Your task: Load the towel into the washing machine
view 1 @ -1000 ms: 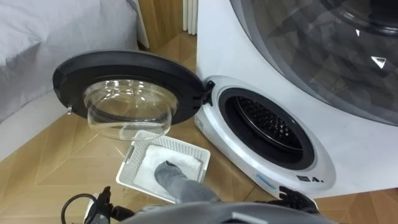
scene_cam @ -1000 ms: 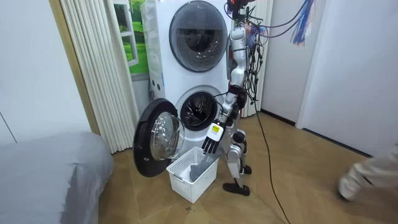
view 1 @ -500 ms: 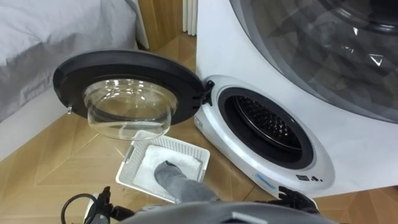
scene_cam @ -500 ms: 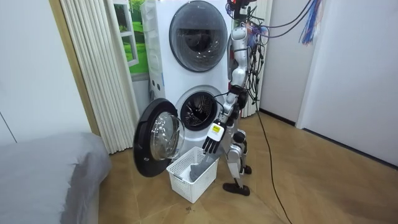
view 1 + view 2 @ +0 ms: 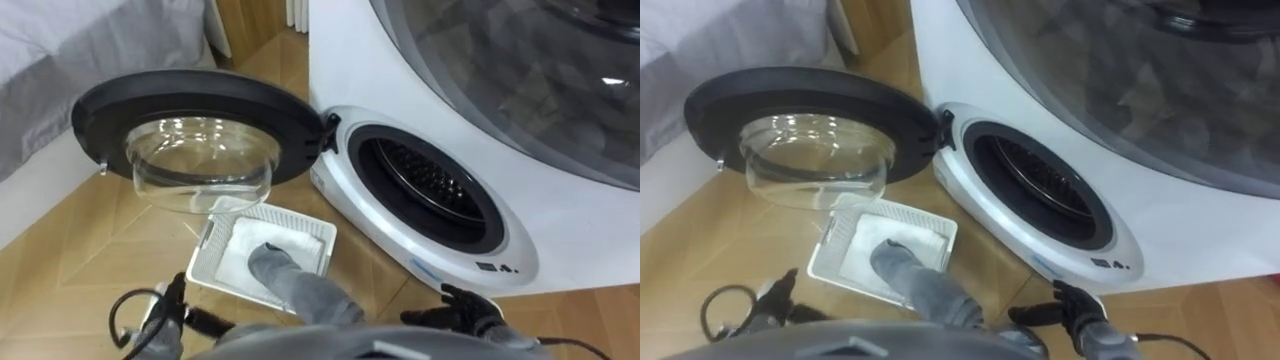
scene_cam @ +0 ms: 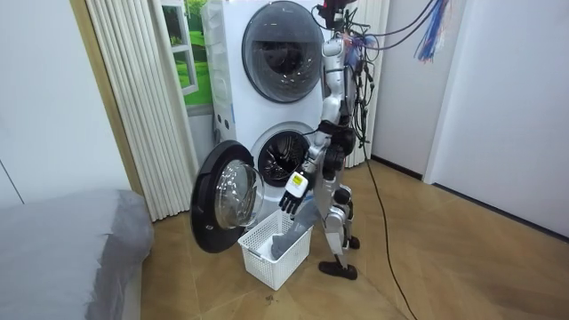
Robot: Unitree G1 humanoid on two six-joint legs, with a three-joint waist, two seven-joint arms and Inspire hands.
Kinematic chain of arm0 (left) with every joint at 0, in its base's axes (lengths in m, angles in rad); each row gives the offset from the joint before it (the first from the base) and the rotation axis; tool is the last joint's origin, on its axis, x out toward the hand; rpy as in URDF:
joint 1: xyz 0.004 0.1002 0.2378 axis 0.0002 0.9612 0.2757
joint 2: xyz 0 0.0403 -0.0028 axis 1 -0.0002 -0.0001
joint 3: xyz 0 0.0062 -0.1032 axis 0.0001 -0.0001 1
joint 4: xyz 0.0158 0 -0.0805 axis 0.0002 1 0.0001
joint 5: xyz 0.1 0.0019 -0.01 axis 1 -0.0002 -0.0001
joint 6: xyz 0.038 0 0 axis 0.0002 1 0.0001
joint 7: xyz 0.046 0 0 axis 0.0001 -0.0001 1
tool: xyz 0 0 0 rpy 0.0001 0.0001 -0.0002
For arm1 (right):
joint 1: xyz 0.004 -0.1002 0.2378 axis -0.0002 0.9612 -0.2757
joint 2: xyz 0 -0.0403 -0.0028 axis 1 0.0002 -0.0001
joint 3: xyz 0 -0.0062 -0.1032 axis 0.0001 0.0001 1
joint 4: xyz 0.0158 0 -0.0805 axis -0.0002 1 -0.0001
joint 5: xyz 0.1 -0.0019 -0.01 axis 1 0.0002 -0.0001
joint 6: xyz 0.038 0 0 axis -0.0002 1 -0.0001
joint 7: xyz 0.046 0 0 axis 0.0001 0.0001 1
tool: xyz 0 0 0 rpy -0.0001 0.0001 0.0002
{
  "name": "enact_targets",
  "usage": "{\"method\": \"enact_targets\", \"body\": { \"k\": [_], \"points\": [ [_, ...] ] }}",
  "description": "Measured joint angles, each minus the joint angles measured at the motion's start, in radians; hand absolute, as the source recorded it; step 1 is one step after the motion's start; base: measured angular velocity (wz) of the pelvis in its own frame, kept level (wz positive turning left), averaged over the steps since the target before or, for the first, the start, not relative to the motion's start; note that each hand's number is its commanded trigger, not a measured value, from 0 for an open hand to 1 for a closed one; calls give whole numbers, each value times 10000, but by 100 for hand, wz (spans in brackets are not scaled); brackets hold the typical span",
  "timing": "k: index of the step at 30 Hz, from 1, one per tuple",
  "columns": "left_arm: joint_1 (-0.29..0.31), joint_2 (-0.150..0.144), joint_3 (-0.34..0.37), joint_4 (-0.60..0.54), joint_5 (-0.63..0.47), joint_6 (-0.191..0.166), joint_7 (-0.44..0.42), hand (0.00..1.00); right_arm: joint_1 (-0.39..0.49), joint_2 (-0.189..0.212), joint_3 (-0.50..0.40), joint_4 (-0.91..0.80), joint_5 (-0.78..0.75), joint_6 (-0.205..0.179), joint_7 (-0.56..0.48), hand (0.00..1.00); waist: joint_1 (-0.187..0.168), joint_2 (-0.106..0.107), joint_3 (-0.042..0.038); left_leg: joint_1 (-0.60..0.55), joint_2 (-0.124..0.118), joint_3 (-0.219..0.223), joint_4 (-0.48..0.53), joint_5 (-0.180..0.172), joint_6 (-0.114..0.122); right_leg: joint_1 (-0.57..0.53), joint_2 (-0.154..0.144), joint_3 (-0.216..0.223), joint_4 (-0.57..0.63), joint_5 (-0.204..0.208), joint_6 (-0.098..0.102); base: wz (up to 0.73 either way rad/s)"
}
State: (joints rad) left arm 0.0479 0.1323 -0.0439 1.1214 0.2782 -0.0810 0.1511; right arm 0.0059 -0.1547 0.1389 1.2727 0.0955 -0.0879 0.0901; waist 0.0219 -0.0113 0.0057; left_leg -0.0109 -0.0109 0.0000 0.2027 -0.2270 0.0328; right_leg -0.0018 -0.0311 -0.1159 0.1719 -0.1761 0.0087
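A grey towel lies in a white slatted basket on the wood floor and hangs over its near rim; the room view has the towel draped in the basket at my feet. The washing machine's round opening gapes to the right of the basket, its door swung wide to the left. My left hand hangs low at the left, fingers relaxed, holding nothing; it is also in the room view. My right hand hovers open below the opening.
A second drum with a dark glass door is stacked above the washer. A grey bed fills the far left, with a slatted curtain behind the door. I stand close before the washer, basket between me and the door.
My torso has leaned toward the washer, shifting the eye views. The left hand has shifted a little, and both hands come further into view. A person at the room view's right edge has gone.
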Motion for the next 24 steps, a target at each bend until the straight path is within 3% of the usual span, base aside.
{"method": "enact_targets", "body": {
  "k": [4, 7, 11, 13, 14, 18, 19, 21, 24],
  "points": [
    [-460, -27, -428, -17, 163, -210, 188, 0, -356, 16, 380, 147, -204, -108, -39, 0, -105, 7, 3, -524, 0, 22, 169, 3, 3, -459, -9, -16, 34, 35, -21, 0],
    [-860, -79, -696, 104, 347, -412, 227, 0, -649, 40, 586, 266, -216, -139, -112, 0, -183, 68, 71, -954, 14, 40, 322, 5, 2, -935, -11, -5, 242, 47, -32, -4],
    [-1712, -268, -997, 1029, 622, -655, 414, 0, -1286, 88, 757, 555, -262, -241, -156, 0, -397, 219, 225, -1507, 33, 187, 489, 5, 3, -1681, -54, -51, 728, 46, -33, -10],
    [-2027, -319, -1217, 1244, 884, -760, 439, 0, -1554, 186, 763, 562, -261, -244, -180, 0, -483, 205, 293, -1880, 31, 212, 633, 11, 12, -2175, -82, -84, 1069, 43, -38, -7],
    [-2257, -372, -1346, 1390, 887, -792, 442, 0, -1667, 281, 823, 563, -259, -243, -243, 0, -479, 171, 370, -2081, 39, 283, 763, 11, 12, -2519, -89, 9, 1364, 41, -40, -18],
    [-2928, -562, -1891, 1683, 1158, -803, 445, 0, -1953, 408, 1318, 453, -203, -276, -352, 0, -517, 100, 456, -2875, -10, 423, 1129, 10, 14, -3501, -188, 139, 1995, 38, -37, -12],
    [-3020, -566, -1952, 1696, 1326, -800, 454, 0, -2031, 419, 1419, 459, -207, -262, -366, 0, -518, 97, 463, -3007, -10, 434, 1194, 10, 14, -3686, -200, 170, 2140, 38, -38, -13],
    [-3453, -534, -2257, 1744, 1908, -784, 669, 0, -2273, 462, 1561, 418, -255, -253, -448, 0, -578, 65, 574, -3596, -3, 542, 1540, 10, 14, -4433, -286, 287, 2710, 34, -38, -10],
    [-3935, -487, -2558, 1766, 2230, -784, 938, 0, -2671, 505, 1736, 328, -248, -251, -545, 0, -744, 70, 633, -4452, -35, 635, 1959, 7, 17, -5151, -354, 323, 2850, 34, -38, -4]
  ]
}}
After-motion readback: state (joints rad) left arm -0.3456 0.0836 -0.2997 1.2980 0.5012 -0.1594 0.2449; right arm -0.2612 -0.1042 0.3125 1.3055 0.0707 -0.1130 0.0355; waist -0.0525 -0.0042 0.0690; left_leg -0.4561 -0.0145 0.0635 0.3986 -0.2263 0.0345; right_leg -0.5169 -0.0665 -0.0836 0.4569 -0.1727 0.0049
